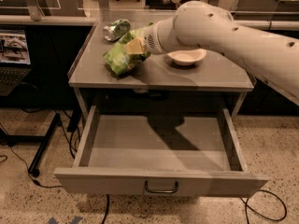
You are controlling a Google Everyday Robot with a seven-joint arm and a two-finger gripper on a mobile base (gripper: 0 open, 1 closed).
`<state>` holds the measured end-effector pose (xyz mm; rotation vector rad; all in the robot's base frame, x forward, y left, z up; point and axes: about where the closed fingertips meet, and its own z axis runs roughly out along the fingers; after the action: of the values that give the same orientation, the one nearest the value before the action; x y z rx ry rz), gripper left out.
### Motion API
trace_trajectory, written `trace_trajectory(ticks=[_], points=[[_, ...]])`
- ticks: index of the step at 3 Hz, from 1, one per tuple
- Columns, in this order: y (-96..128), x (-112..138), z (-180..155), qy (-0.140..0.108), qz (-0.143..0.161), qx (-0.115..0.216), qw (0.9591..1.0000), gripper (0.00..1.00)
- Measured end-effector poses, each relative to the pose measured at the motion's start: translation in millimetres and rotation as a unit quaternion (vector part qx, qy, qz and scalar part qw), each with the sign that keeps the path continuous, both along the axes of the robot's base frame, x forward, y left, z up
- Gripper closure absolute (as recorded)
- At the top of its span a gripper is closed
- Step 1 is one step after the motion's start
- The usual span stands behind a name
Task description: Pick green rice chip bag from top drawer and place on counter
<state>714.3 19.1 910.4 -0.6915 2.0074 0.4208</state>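
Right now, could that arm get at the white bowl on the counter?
Probably yes: the bowl sits uncovered just beside the arm, and its jaws are close by at the green bag.
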Motion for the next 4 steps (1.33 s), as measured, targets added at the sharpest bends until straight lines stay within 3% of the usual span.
trace_trajectory(ticks=[2,3,4], points=[[1,-2,7,-0.012,-0.001,-0.002,0.9999,0.00],[-3,-7,45,-0.059,-0.002,-0.014,0.9982,0.00],[-12,-17,80,-0.111,-0.019,-0.012,0.9936,0.00]])
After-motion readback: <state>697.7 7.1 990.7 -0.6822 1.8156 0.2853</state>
